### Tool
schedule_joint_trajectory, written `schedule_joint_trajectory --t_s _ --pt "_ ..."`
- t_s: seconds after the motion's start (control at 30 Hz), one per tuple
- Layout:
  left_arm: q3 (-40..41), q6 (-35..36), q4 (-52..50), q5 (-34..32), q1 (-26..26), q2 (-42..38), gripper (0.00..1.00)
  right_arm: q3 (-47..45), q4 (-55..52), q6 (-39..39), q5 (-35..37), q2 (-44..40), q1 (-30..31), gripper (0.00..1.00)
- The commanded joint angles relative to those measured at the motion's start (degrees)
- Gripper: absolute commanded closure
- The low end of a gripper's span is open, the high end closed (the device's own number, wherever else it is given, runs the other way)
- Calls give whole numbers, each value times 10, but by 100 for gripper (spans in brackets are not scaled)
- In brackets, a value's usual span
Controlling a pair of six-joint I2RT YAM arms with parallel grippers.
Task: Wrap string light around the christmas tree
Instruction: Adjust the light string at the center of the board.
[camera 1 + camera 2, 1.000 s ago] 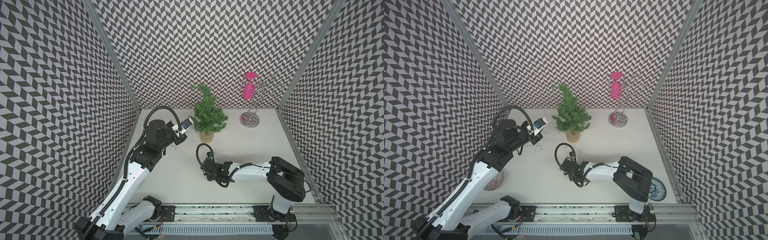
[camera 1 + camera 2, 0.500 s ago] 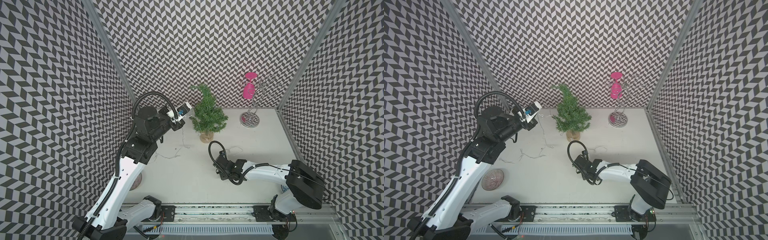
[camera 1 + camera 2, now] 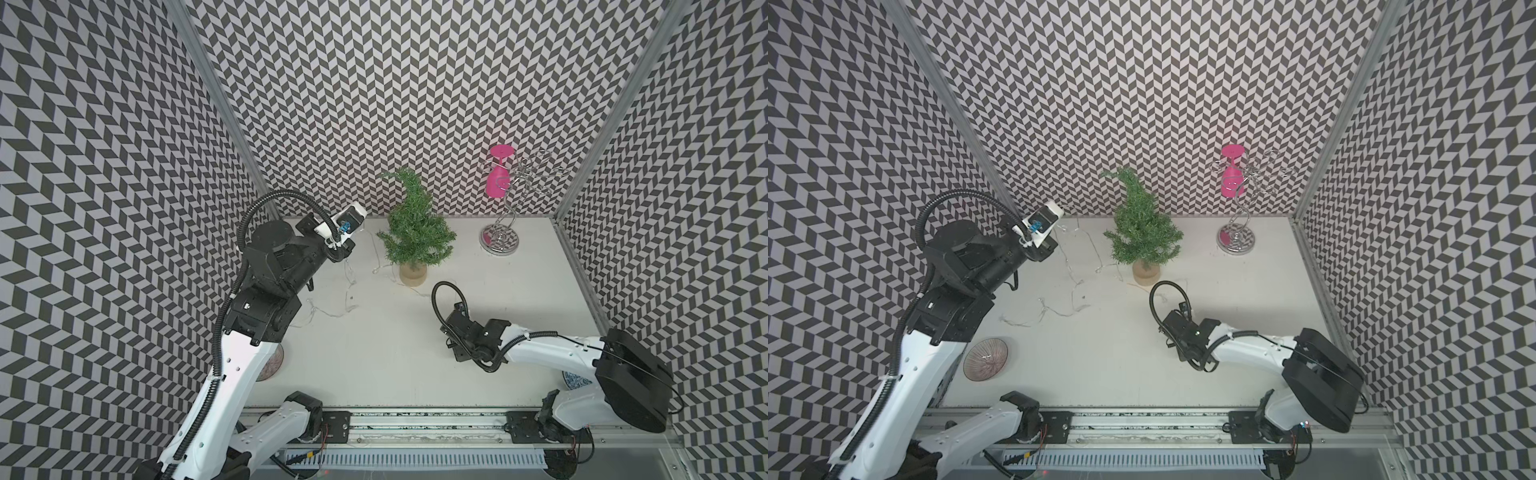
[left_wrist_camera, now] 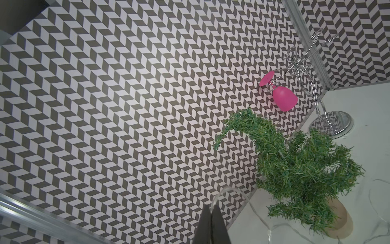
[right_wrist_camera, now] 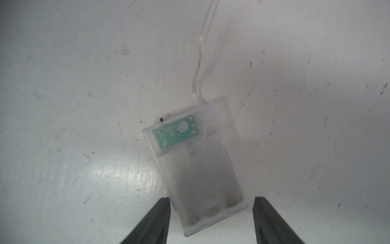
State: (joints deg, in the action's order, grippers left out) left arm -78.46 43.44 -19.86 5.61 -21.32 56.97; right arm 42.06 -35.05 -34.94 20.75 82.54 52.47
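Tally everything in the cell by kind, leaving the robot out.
Tree: 1
String light: 1
Wire rack: 1
Pink glass: 1
Dishes: 2, a ribbed bowl and a blue-patterned plate, mostly hidden
Total: 6

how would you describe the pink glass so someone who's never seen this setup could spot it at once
Go to the far corner of the white table on the right arm's side, where a chrome twisted-wire rack stands on a round base. The pink glass hangs upside down from it, foot up, on the side facing the christmas tree. It is the scene's only bright pink object.
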Motion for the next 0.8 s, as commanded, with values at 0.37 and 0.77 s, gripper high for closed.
schedule_joint_trajectory --t_s 0.37,0.77 --pt "3 14 7 -36 14 -6 95 -3 10 35 2 5 -87 26" --pt "17 18 -1 -11 13 -5 95 27 15 66 -9 10 -163 17"
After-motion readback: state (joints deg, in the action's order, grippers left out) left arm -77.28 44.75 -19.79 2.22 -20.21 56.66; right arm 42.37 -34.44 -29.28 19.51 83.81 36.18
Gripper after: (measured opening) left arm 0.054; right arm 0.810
